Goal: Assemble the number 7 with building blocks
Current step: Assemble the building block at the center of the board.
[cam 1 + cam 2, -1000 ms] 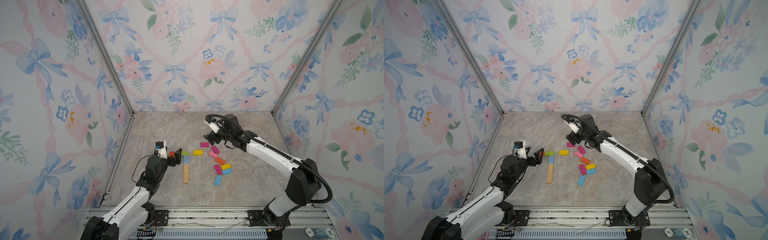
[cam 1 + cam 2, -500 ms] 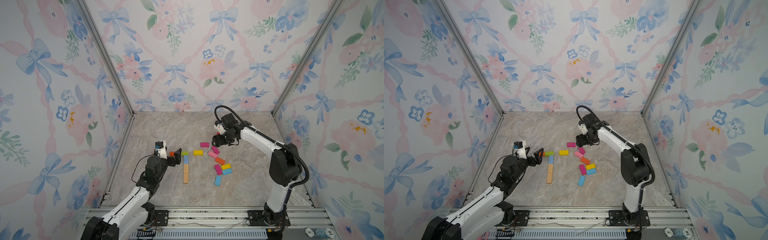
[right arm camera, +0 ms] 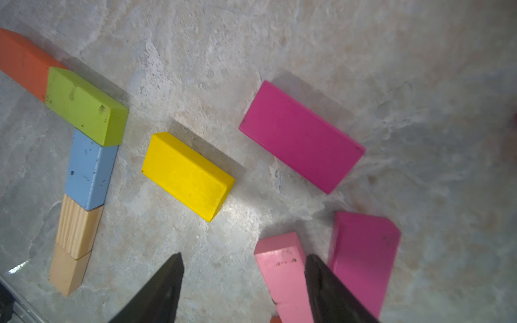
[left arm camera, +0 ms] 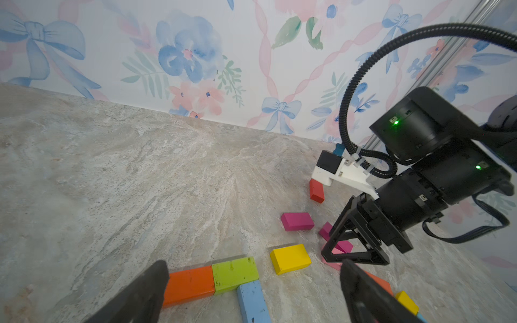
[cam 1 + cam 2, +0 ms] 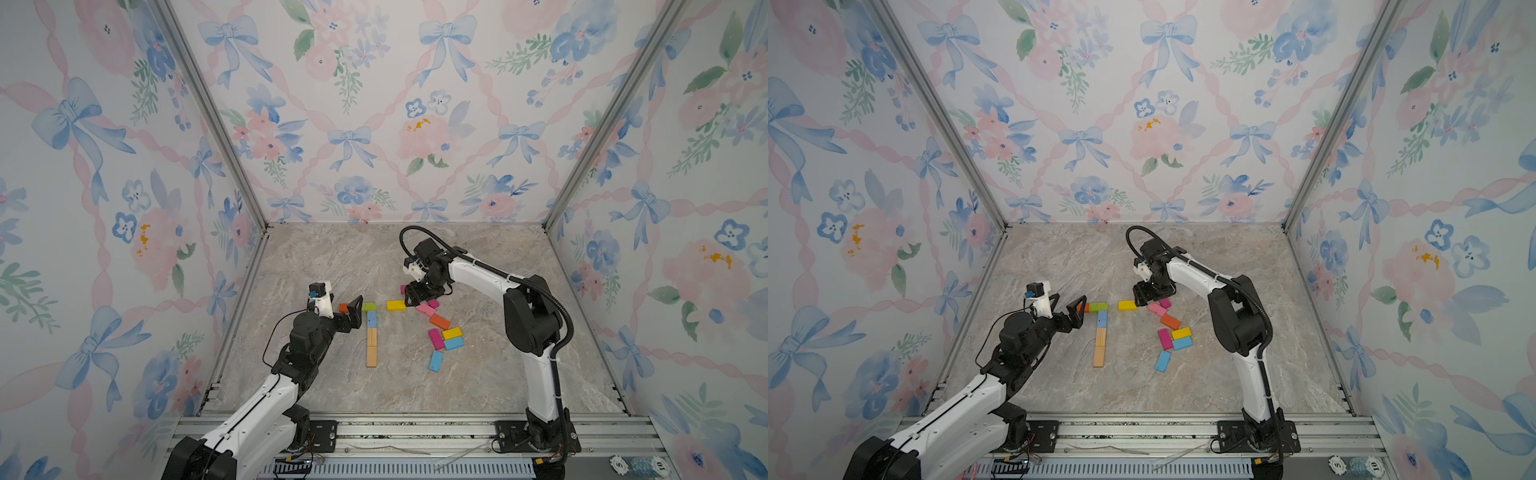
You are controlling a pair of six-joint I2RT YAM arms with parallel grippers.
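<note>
A chip marked 10 sits by the rail, past the bench's front right corner. That's the only writing I can read, the chip beside it is too small to make out.

Mid-bench, the orange block and green block lie end to end. The blue block and two plain wooden blocks run from the green toward the front edge.

The left gripper is spread wide and empty, and partly covers the orange one in both top views. The yellow block lies just right of the green, not touching.

The right gripper is down over the pink block with its jaws parted, one finger against it and the other clear. From above its body hides most of a magenta block, and a second magenta block lies beside the pink.

The red block is cut off by that arm's camera mount. Loose blocks lie nearer the front.
</note>
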